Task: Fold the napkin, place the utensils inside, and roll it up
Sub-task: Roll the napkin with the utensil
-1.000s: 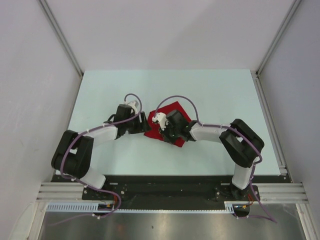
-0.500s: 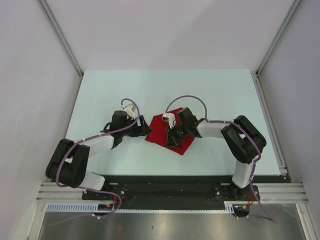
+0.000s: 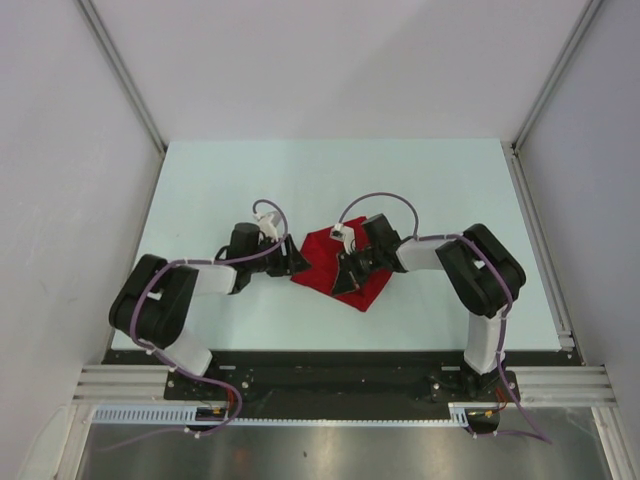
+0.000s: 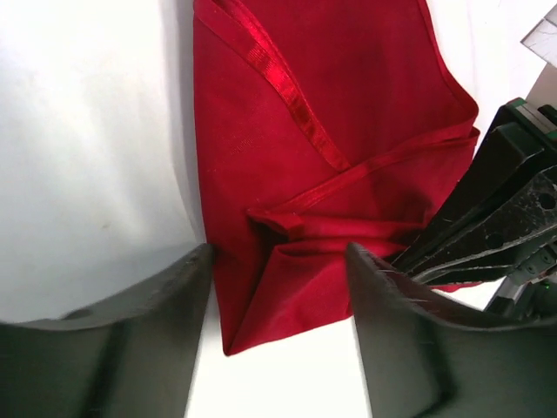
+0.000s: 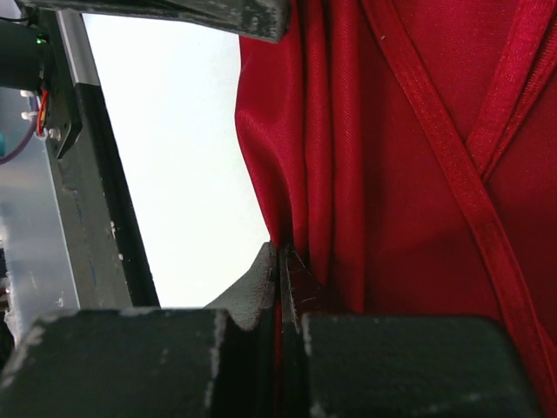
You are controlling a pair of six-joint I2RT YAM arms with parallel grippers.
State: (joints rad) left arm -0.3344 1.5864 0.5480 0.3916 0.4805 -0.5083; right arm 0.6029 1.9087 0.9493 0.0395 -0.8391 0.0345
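Pale green table (image 3: 430,190), walled in white on three sides, shown from above and from both wrists. My left gripper (image 3: 292,264) (image 4: 278,261) stands open and holds nothing. In its wrist view the two dark fingers (image 4: 130,348) frame the folded corner of the napkin (image 4: 348,131) (image 5: 418,131) (image 3: 322,262), the left finger just beside the cloth's edge and the right finger over it.

My right gripper (image 3: 346,276) (image 5: 280,261) is closed tight, finger against finger. A thin pleat of the napkin appears nipped between the tips at the cloth's margin. How much cloth lies inside the pinch I cannot tell. The same gripper shows in the left wrist view as black, tilted fingers (image 4: 487,209) bearing on the napkin's right side, where several layers bunch into ridges.

The napkin, bright red, lies folded at mid-table between my two grippers. A shiny hem band (image 4: 287,87) crosses its upper layer diagonally and meets a second hem.

Outward, both arms bend in toward the cloth from their bases on the metal rail (image 3: 340,385) at the near edge. Each arm carries a purple cable (image 3: 380,195).
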